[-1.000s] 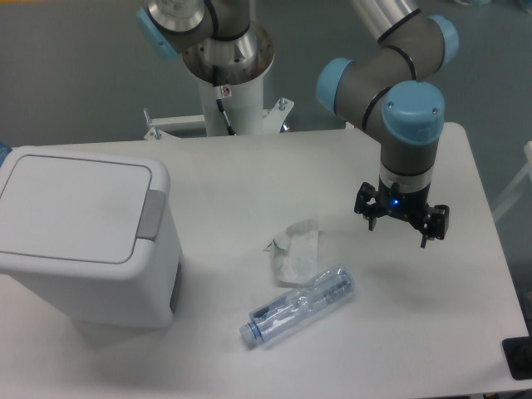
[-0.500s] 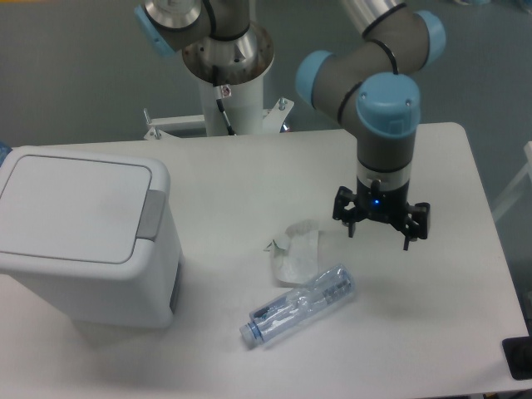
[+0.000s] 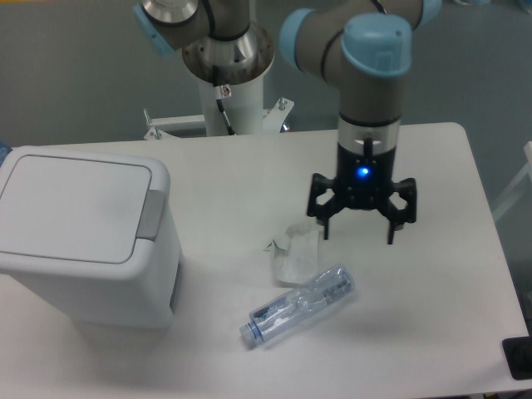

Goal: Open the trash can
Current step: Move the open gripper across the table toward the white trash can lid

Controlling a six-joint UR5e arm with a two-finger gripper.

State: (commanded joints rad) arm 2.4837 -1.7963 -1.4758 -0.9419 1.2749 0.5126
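Observation:
The trash can [image 3: 83, 241] is a large white boxy bin at the left of the table. Its flat white lid [image 3: 71, 208] lies shut, with the grey push-latch tab [image 3: 150, 214] on its right edge. My gripper [image 3: 358, 230] hangs open and empty above the table, well to the right of the bin, with its fingers pointing down. It is above and to the right of the crumpled wrapper.
A crumpled clear wrapper [image 3: 297, 252] lies mid-table. A clear plastic bottle [image 3: 300, 305] lies on its side just in front of it. The arm's base column [image 3: 229, 83] stands at the table's back edge. A dark object [image 3: 519, 357] sits at the front right corner.
My gripper has moved left across the table toward the wrapper and the bin, staying open. The bin, wrapper and bottle have not moved.

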